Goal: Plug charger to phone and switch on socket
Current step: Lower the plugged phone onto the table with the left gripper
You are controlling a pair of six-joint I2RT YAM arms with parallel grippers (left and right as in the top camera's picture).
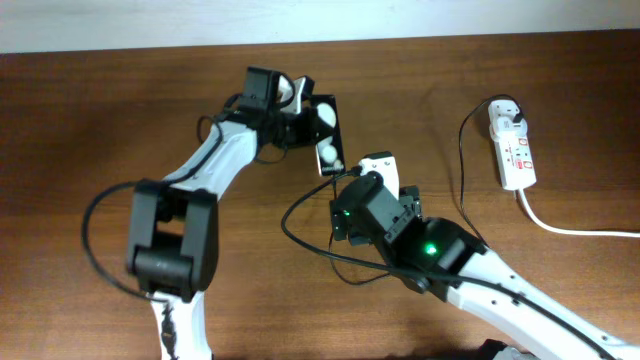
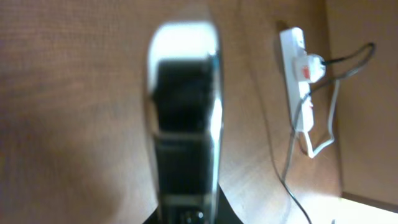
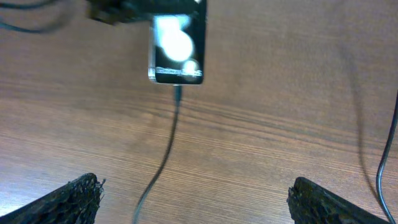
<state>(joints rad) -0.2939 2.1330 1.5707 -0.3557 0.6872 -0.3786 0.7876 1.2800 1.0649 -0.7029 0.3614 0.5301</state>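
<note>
One wooden surface (image 1: pixel 100 100) lies under everything, and two arms reach over it: the left arm (image 1: pixel 215 160) from the near left corner, the right arm (image 1: pixel 470 265) from the near right, its base cut off by the frame edge. One white power strip (image 1: pixel 514 150) lies at the far right, well apart from both arms, with one white plug (image 1: pixel 507 118) in its far end and one thick white cord (image 1: pixel 560 225) trailing off to the right; its red marks are too small to show how the switches stand. One phone (image 3: pixel 177 50), a glossy black slab with two white spots, is held up off the surface at the centre, where the left end effector (image 1: pixel 300 112) is clamped on its far end; the left wrist view shows only a blurred edge of the slab, with the fingers hidden. The right end effector (image 3: pixel 194 186) hangs just short of the phone, fingers spread wide with nothing between them. One thin black charger cable (image 3: pixel 165 155) runs up to the phone, and its plug tip (image 3: pixel 177 93) touches the middle of the near short edge; whether it is fully seated cannot be told.
</note>
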